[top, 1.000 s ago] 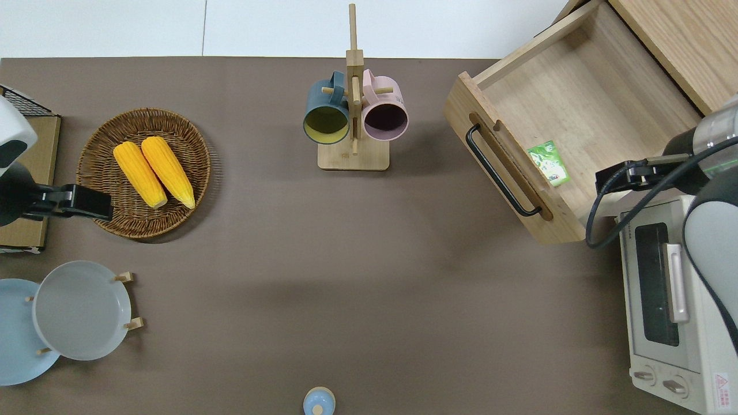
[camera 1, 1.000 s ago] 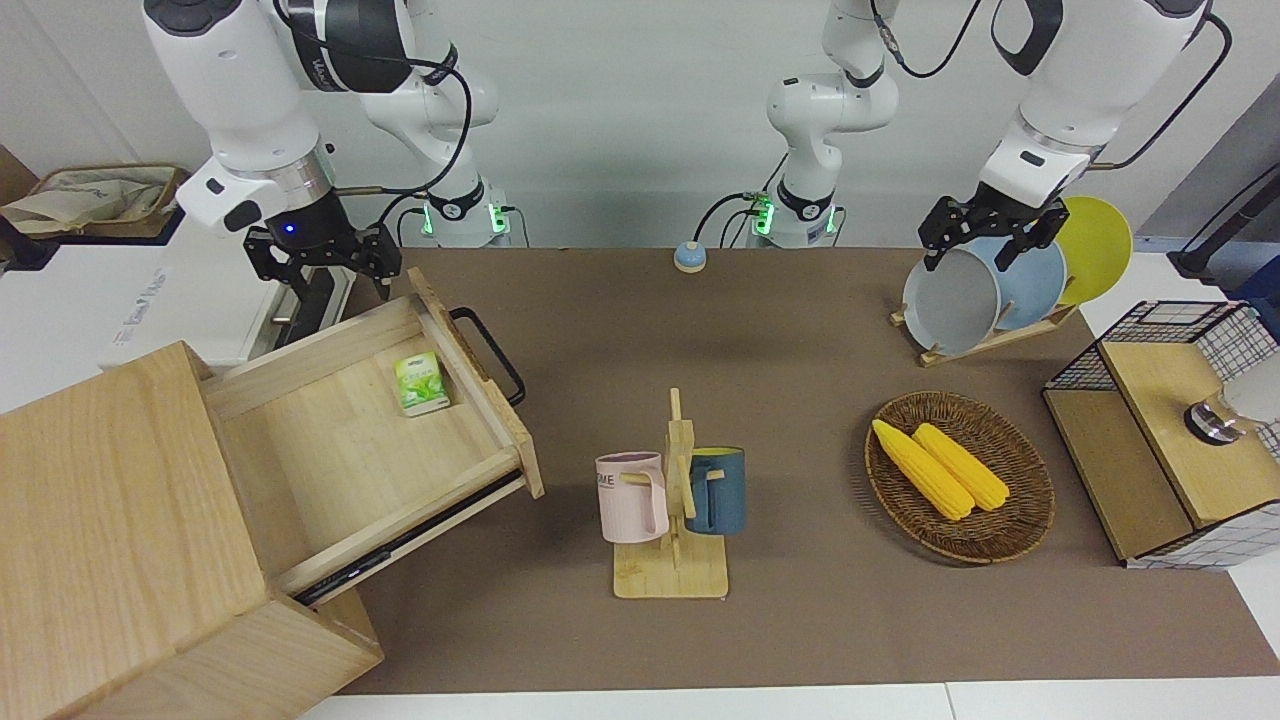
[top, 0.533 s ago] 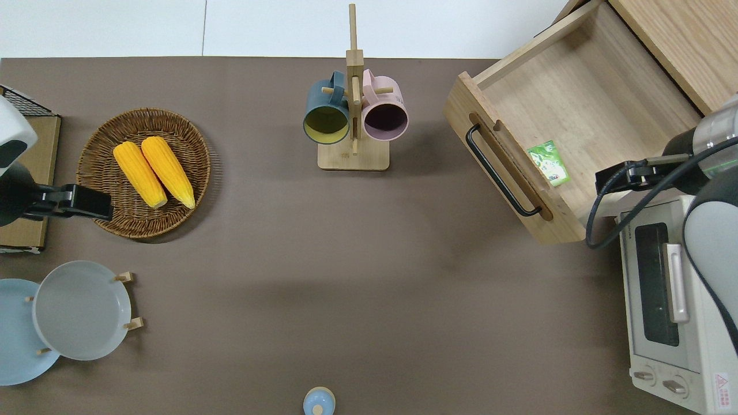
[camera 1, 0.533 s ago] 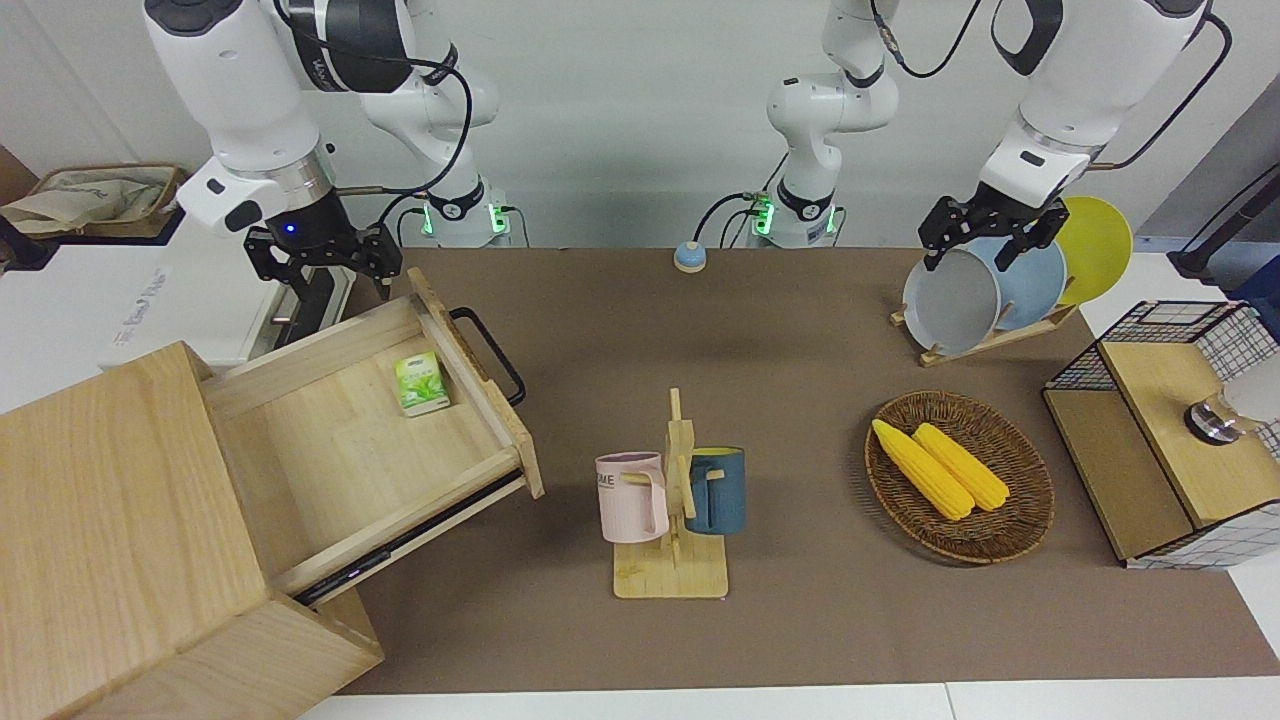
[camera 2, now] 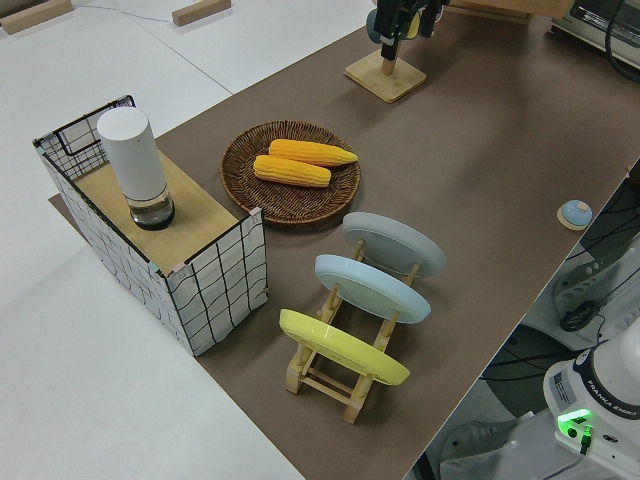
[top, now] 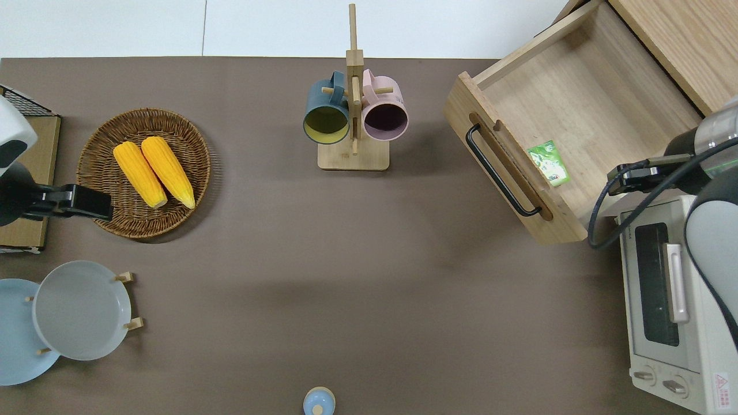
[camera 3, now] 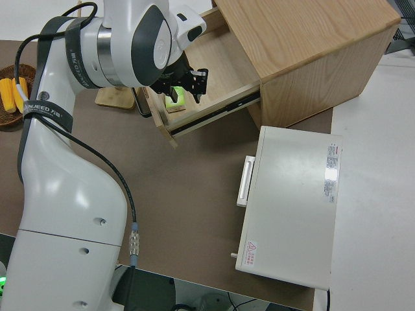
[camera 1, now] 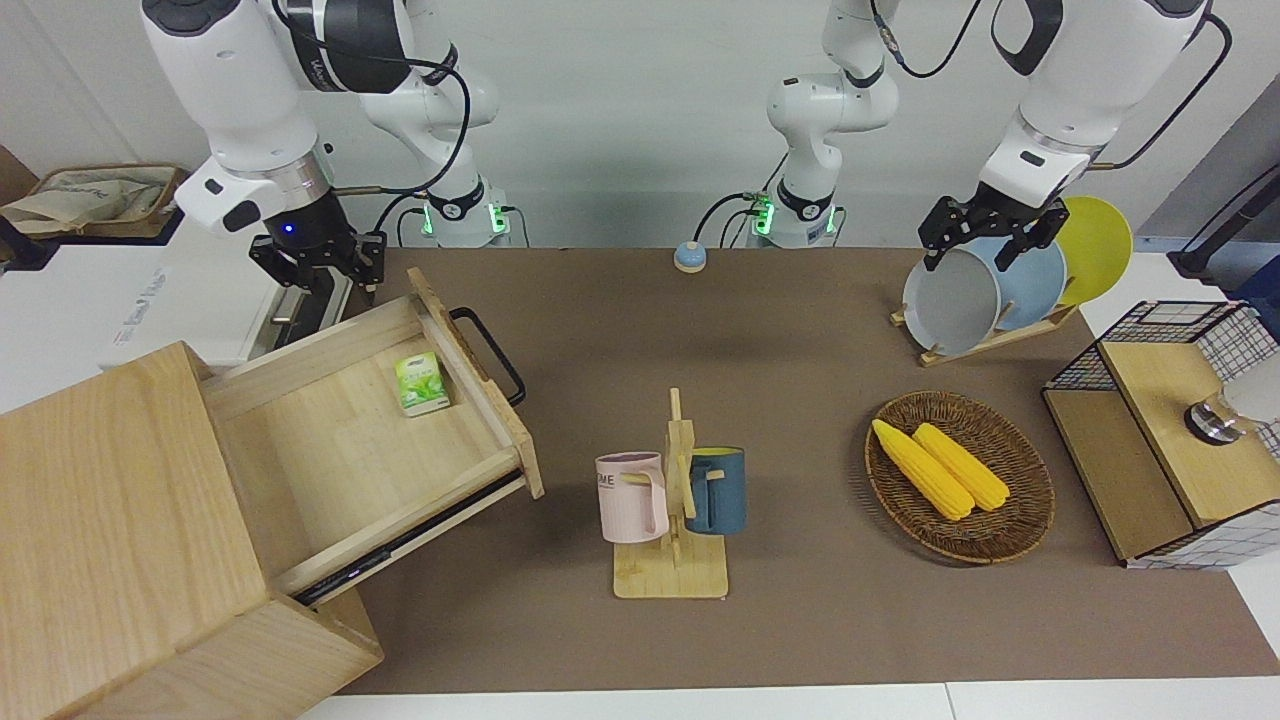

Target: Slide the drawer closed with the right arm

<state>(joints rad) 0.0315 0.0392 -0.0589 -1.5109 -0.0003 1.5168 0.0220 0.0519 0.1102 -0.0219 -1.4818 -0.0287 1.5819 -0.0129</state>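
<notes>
The right gripper point(camera 1: 318, 262), upper left in the front view, has narrowed its fingers since a second ago and holds nothing. The drawer point(camera 1: 370, 440) stays pulled out below it. The left arm is parked.

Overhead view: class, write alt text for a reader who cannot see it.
A pale wood drawer stands pulled open with a green packet inside, and the right gripper hangs over its edge beside the white toaster oven. Mugs hang on a wooden stand, and a basket holds two corn cobs.
</notes>
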